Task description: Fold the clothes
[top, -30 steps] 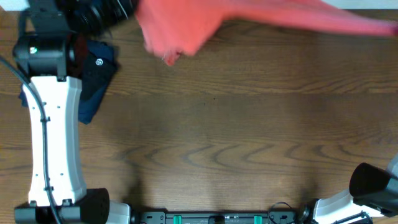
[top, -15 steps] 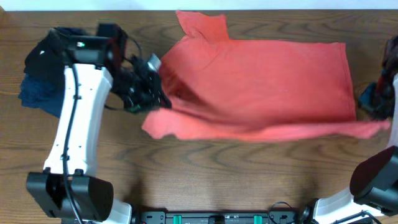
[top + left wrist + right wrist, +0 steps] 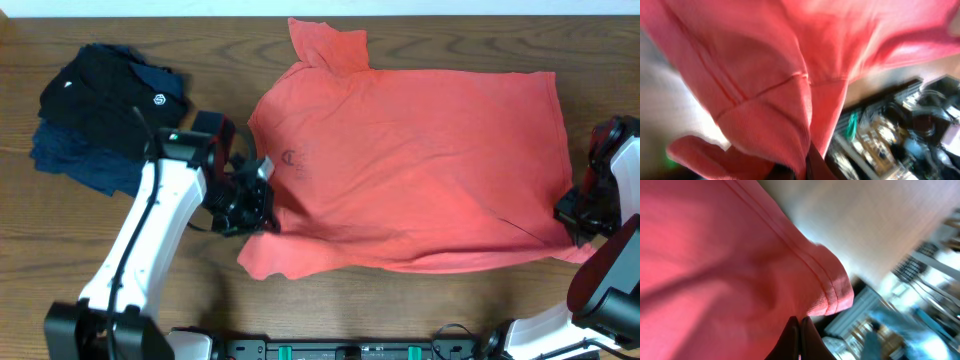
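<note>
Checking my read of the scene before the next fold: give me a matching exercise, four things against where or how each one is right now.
Things:
1. red T-shirt
2. dark clothes pile
3. left end effector
4. right end effector

Places or states:
A. shut on the shirt's near hem corner, at the right
B. heaped at the far left of the table
C. spread out, neck to the left
D. shut on the shirt beside its near sleeve

Pairs: 1-C, 2-B, 3-D, 4-A
</note>
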You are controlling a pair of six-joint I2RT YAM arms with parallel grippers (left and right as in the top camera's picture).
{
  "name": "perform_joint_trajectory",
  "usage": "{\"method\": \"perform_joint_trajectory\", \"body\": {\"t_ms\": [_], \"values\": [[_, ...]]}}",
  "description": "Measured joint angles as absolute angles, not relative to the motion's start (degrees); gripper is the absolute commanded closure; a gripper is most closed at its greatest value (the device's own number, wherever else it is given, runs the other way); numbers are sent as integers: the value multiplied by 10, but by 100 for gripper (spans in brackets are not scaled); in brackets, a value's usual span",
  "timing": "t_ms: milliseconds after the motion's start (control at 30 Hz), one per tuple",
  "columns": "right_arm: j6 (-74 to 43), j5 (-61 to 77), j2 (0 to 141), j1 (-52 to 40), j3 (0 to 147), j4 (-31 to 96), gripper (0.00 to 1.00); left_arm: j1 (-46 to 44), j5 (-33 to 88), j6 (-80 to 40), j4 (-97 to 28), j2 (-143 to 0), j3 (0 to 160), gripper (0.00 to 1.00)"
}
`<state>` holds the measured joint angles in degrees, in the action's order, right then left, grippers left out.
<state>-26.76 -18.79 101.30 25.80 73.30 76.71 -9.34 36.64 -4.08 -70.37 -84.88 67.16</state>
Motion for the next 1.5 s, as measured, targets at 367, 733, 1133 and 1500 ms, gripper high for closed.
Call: {"method": "perform_joint_trajectory", "body": {"t_ms": [367,733,1133,1500], "values": [[-236,-55,1013,258,732,480,99,-93,337,-161,-321,-869,672,94],[-206,-6,1013,225,732,334,99,-94,277,-229,-202,-998,672,94],[-191,-16,1044,216,732,320,50,-92,240,-241,-174,-1013,672,42],[-223,-121,1056,232,707,470,47,-51,210,-241,-341,-1009,672,42]]}}
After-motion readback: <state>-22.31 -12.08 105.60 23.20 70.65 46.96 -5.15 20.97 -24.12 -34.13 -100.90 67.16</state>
